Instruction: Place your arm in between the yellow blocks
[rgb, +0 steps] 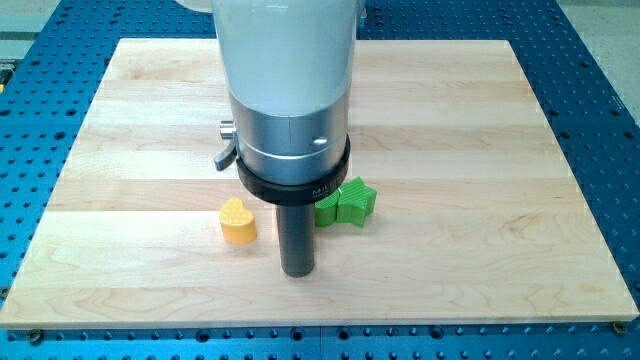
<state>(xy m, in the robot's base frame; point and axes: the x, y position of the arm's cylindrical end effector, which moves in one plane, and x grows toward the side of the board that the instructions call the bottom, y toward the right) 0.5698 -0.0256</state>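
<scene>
A yellow heart-shaped block (238, 221) lies on the wooden board (120, 150), left of centre toward the view's bottom. Only this one yellow block shows; the arm may hide others. My tip (297, 270) rests on the board just right of and slightly below the yellow heart, a small gap apart from it. A green block (347, 202), star-like in shape, sits right of the rod and a round green block between them is partly hidden.
The arm's wide white and silver body (290, 100) covers the board's middle and top centre. A blue perforated metal table (600, 120) surrounds the board on all sides.
</scene>
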